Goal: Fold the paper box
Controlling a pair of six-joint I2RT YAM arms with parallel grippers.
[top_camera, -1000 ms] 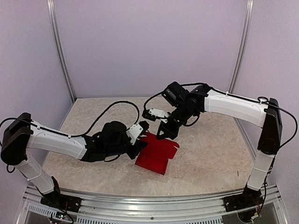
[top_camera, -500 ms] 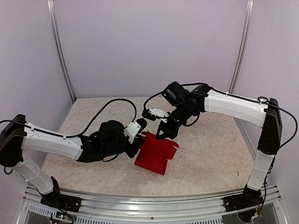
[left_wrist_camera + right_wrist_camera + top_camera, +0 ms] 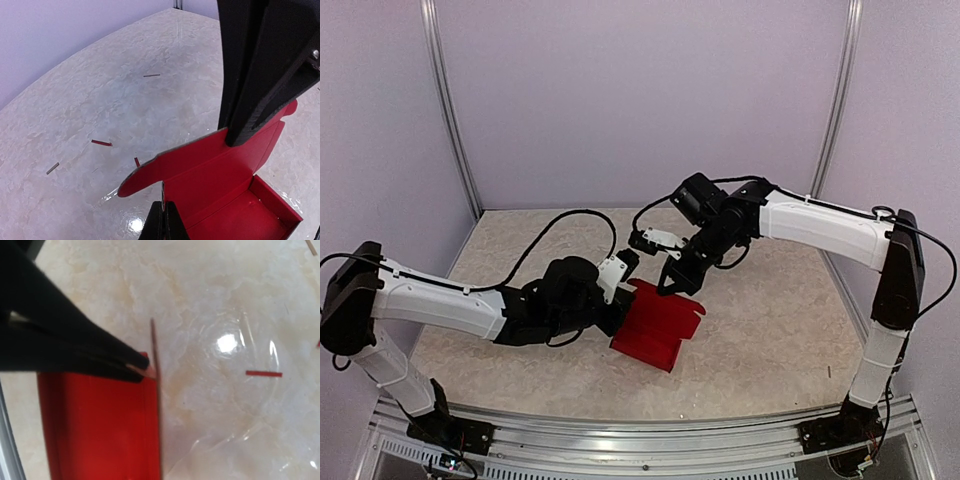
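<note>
Card, bright red, sits at the centre of the overhead view. This is the paper box [image 3: 655, 325], half formed, resting on the pale marbled tabletop [image 3: 770, 330], with a shallow tray at its lower end and one tall flap standing up along its upper edge. We see the left gripper [image 3: 622, 316] reaching in from the left of that view and meeting the box's left side. In its own wrist view the jaws are pressed together at the bottom edge of the frame, pinching the thin edge of a side wall, and a rounded tab sticks out to their left. The right gripper [image 3: 667, 289] comes down from the upper right onto the top of the standing flap. We find its jaws closed as well, nipping the flap's upper rim; the left wrist view shows this in the right half of the frame. A few thin slivers [image 3: 101, 143], red and grey, lie scattered on the tabletop, apart from the box
</note>
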